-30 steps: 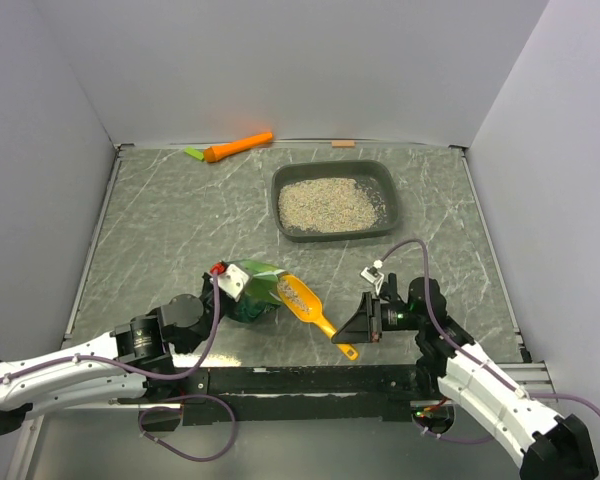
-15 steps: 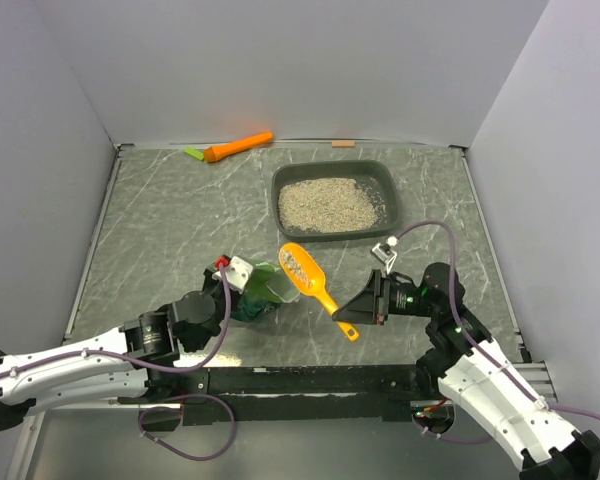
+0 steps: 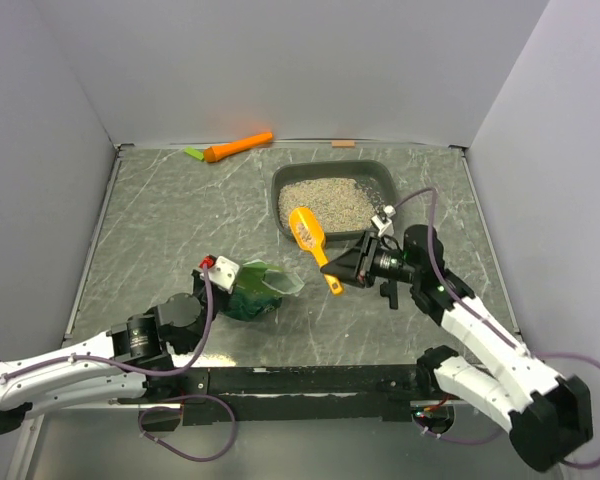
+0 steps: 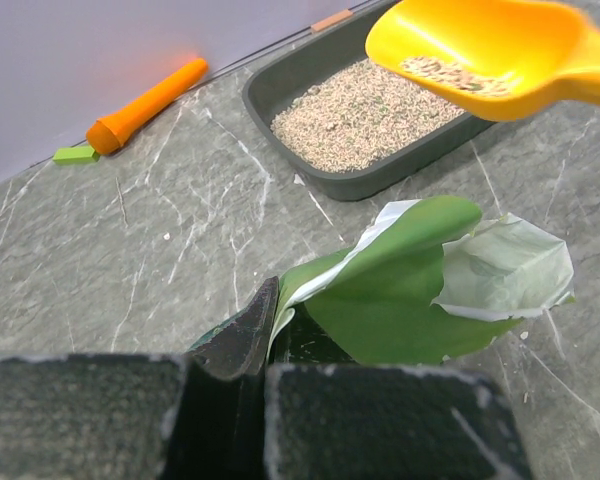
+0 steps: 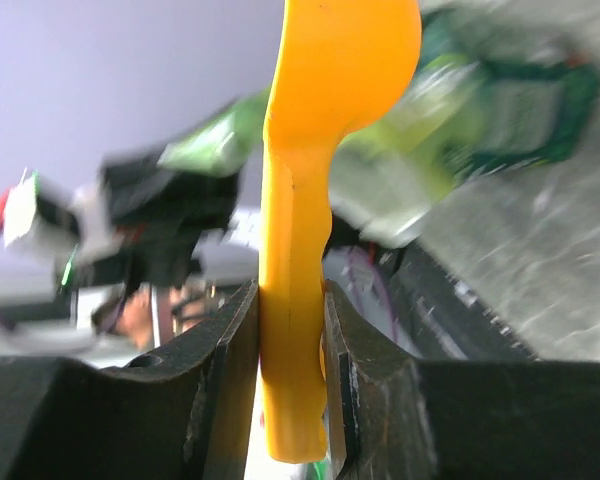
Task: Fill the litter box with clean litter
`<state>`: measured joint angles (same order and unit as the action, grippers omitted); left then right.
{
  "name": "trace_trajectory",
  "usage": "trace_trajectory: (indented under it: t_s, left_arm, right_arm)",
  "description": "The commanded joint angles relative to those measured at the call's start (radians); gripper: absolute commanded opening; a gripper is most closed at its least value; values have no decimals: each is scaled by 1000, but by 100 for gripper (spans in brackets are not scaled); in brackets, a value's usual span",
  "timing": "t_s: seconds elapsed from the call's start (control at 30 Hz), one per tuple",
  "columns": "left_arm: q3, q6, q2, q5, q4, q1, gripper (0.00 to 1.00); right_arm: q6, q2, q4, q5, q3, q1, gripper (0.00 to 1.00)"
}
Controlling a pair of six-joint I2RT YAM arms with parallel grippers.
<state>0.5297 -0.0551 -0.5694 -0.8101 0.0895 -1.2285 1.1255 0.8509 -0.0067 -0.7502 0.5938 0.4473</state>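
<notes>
Top external: litter box (image 3: pixel 278 192) sits at 1 o'clock, long axis 9-to-3, open side up, already floored with litter (image 3: pixel 342 198); more seems due. Right gripper (image 3: pixel 348 268) clamps the scoop (image 3: pixel 308 228) handle, loaded bowl pointing 11 o'clock over the near rim, not yet tipped. Left gripper (image 3: pixel 225 280) pinches the bag (image 3: pixel 262 290). Left wrist: scoop carries granules at 1 o'clock, above the box. Right wrist: fingers (image 5: pixel 225 380) squeeze the handle

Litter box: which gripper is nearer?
Right. The right gripper, holding the orange scoop, sits just short of the litter box; the left gripper clamps the green bag farther back.
</notes>
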Motion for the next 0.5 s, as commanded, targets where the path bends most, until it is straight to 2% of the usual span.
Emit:
trace_trajectory:
  t_s: [0.0, 0.17, 0.23, 0.27, 0.3, 0.47]
  left_arm:
    - [46, 21, 34, -29, -7, -3, 1]
    - [44, 18, 42, -29, -7, -3, 1]
    - [43, 15, 39, -28, -5, -2, 1]
    - [42, 14, 36, -29, -5, -2, 1]
    - [44, 14, 34, -31, -2, -2, 1]
    - [41, 9, 28, -29, -5, 1, 1]
  right_arm:
    - [-62, 117, 65, 64, 110, -68, 0]
    - [-188, 319, 50, 113, 191, -147, 0]
    - [-271, 417, -72, 164, 285, -163, 0]
    - [-382, 450, -137, 267, 331, -165, 0]
    - [-429, 482, -279, 319, 416, -164, 0]
    - [-640, 637, -547, 610, 609, -160, 0]
